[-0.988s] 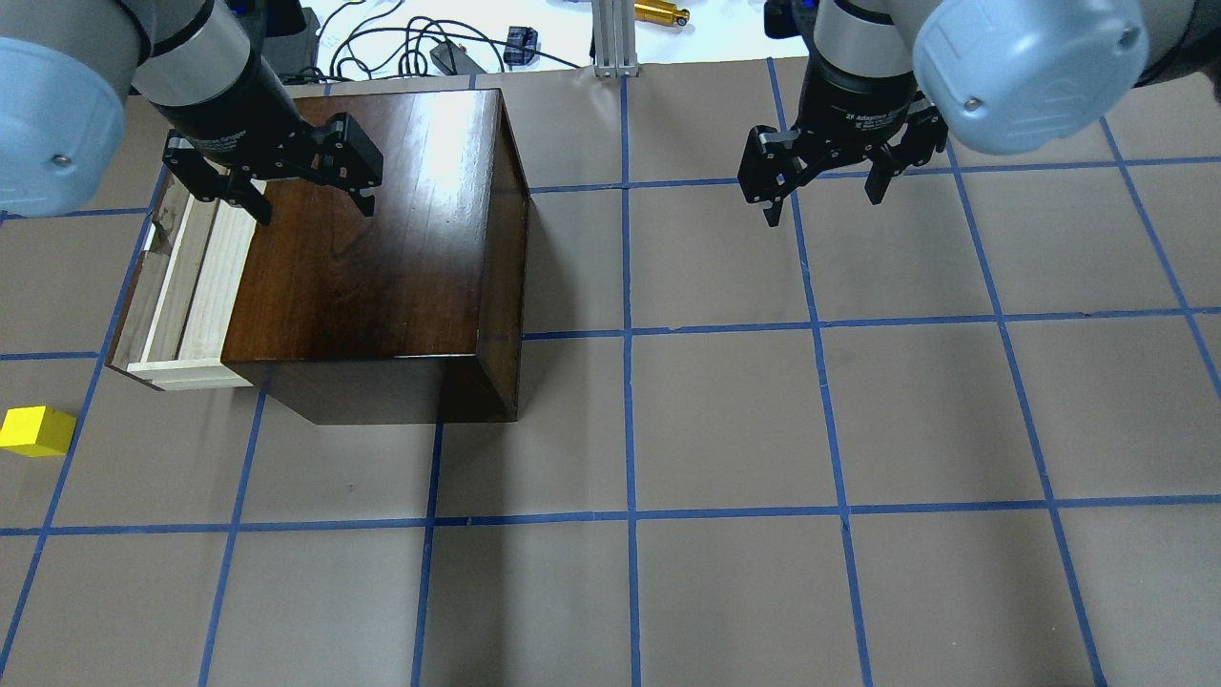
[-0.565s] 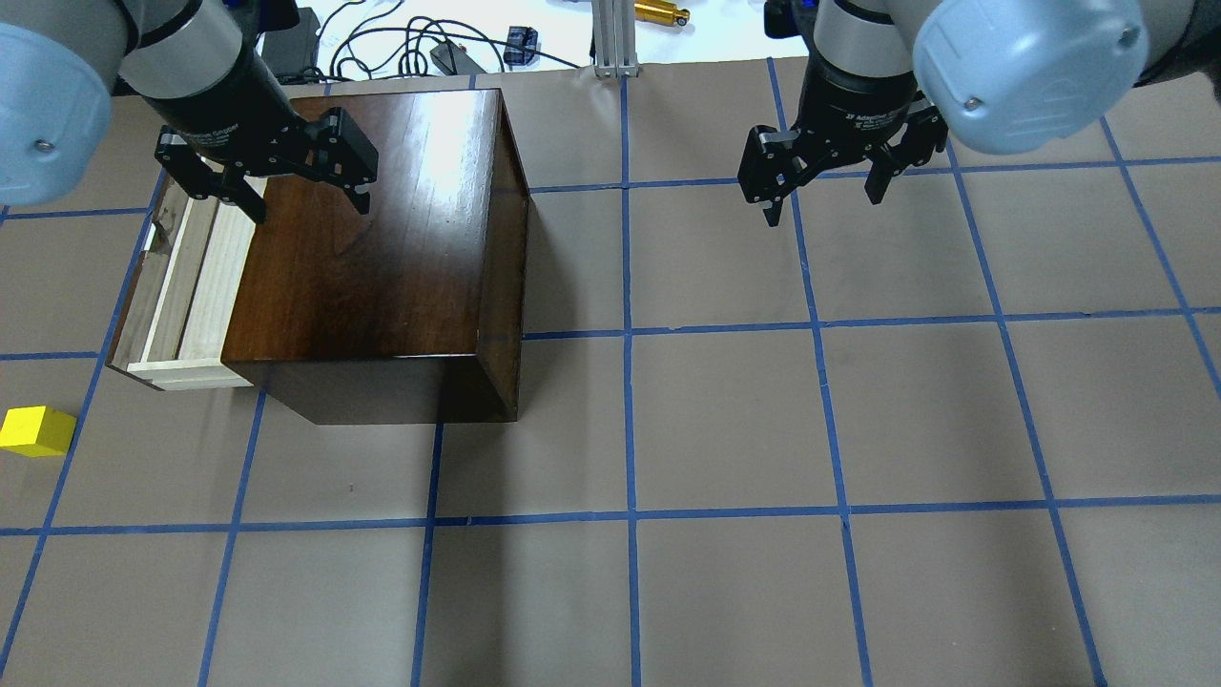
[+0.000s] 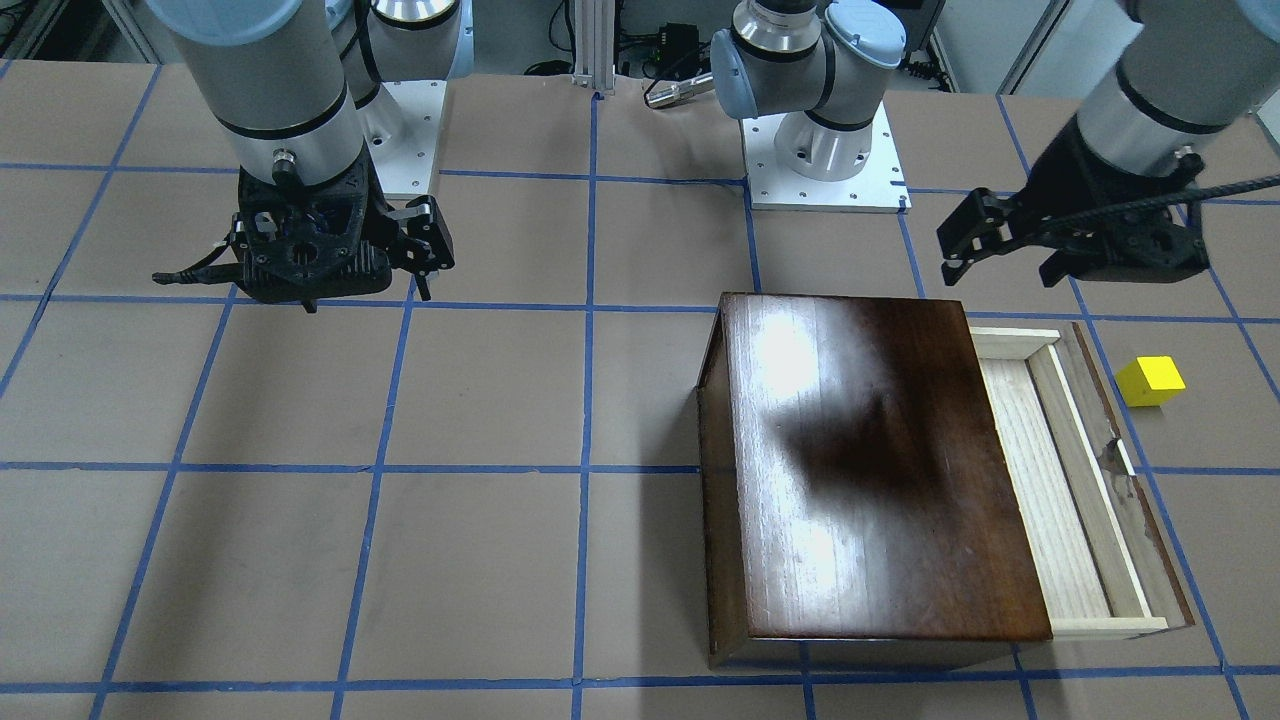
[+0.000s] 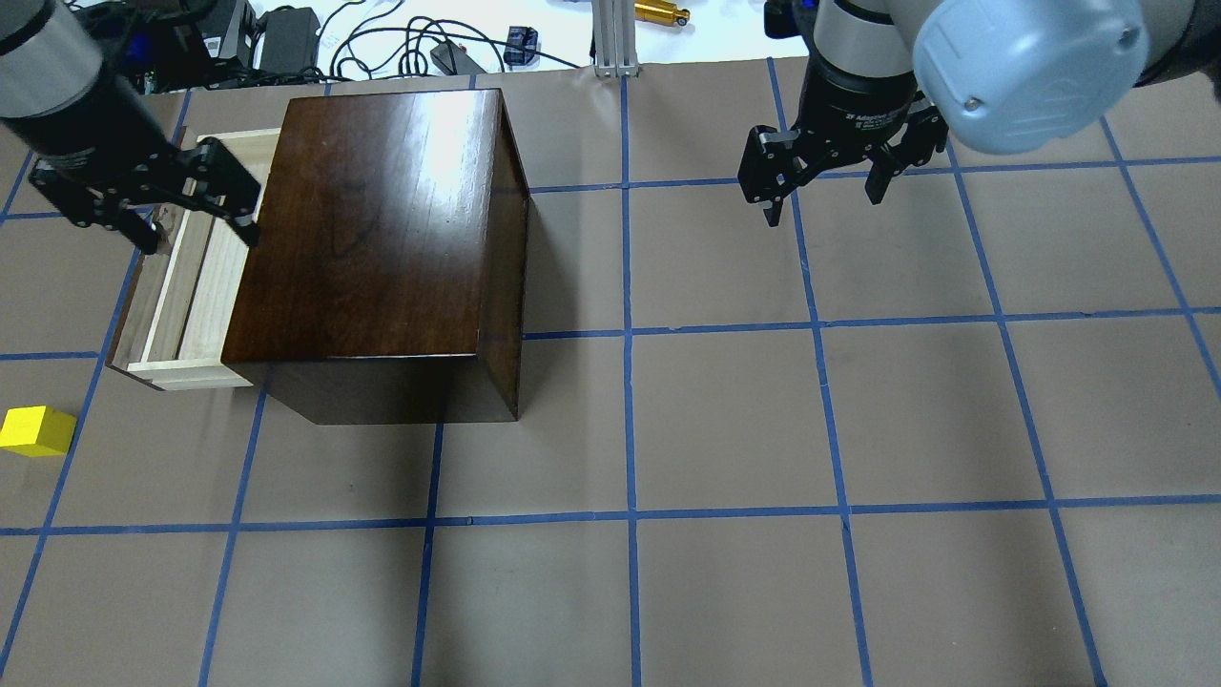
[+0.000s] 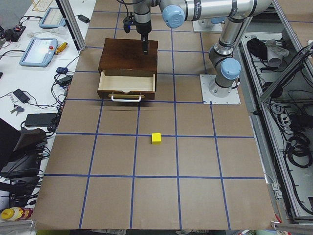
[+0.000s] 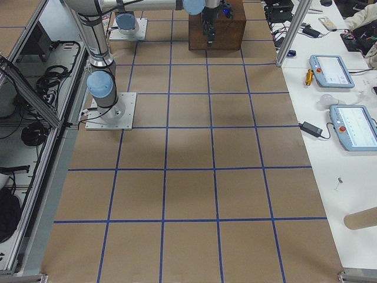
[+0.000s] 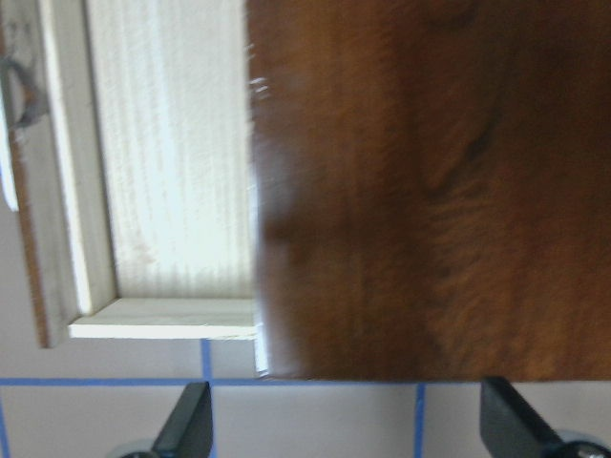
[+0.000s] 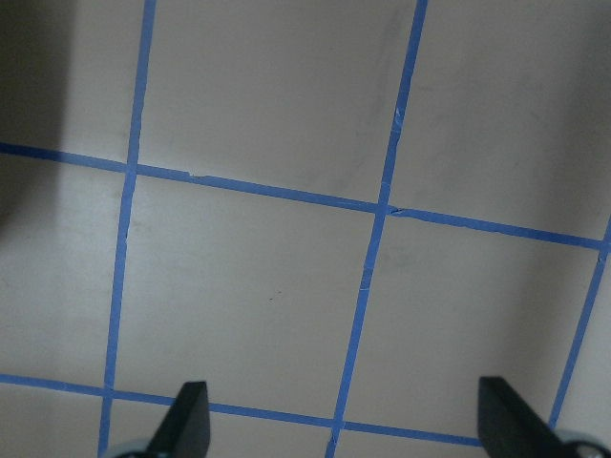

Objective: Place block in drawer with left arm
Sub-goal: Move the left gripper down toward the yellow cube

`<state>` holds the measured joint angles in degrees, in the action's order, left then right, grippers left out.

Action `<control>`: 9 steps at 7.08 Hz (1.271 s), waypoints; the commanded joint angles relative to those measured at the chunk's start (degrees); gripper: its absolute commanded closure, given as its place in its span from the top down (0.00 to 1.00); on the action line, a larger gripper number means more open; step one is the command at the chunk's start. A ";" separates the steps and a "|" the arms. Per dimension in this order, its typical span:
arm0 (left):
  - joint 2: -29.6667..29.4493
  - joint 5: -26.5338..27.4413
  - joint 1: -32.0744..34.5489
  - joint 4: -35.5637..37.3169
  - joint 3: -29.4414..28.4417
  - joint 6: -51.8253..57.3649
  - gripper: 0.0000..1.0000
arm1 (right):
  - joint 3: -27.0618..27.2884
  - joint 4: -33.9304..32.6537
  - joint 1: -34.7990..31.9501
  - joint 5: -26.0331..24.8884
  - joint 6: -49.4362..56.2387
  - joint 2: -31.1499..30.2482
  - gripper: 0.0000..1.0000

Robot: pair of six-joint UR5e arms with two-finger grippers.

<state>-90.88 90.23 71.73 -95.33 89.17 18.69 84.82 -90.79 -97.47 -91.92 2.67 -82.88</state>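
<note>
The yellow block [image 4: 36, 430] lies on the table, on the near side of the drawer's front panel; it also shows in the front view [image 3: 1150, 381] and the left view [image 5: 156, 138]. The drawer [image 4: 186, 286] stands pulled out of the dark-brown box [image 4: 382, 239] and looks empty [image 3: 1040, 480]. My left gripper [image 4: 196, 231] is open and empty, hovering over the drawer's far end beside the box edge, far from the block. Its wrist view shows the tray [image 7: 172, 162] below. My right gripper [image 4: 822, 205] is open and empty over bare table.
Cables and small devices [image 4: 410, 43] lie beyond the table's far edge, next to an aluminium post [image 4: 615, 38]. The two arm bases [image 3: 825, 150] stand at the robot side. Blue tape lines grid the brown table.
My left gripper has moved left, from above the box top to above the drawer's far end, still open. The block, drawer and right arm have not moved.
</note>
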 commanded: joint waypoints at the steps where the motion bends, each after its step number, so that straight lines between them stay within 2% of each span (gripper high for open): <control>1: -0.79 0.21 -13.84 -0.83 1.87 21.21 1.00 | 0.00 0.00 0.00 -0.01 -0.03 0.00 1.00; 4: -1.93 1.08 -23.53 8.30 8.37 47.22 1.00 | 0.00 0.00 0.00 -0.01 0.06 0.00 1.00; 5: -3.15 3.78 -26.43 12.49 10.13 56.54 1.00 | 0.00 0.00 0.00 -0.01 0.06 0.00 1.00; 7: -5.26 5.31 -30.30 26.70 17.49 74.65 1.00 | 0.00 0.00 0.00 -0.01 0.06 0.00 1.00; 8: -6.14 5.31 -32.24 32.60 20.41 79.35 1.00 | 0.00 0.00 0.00 0.08 0.06 0.00 1.00; 9: -7.37 5.31 -32.35 34.14 20.78 86.53 1.00 | 0.00 0.00 0.00 -0.01 -0.03 0.00 1.00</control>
<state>-96.94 95.47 40.37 -65.11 108.24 97.25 84.82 -90.79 -97.47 -91.89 2.71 -82.88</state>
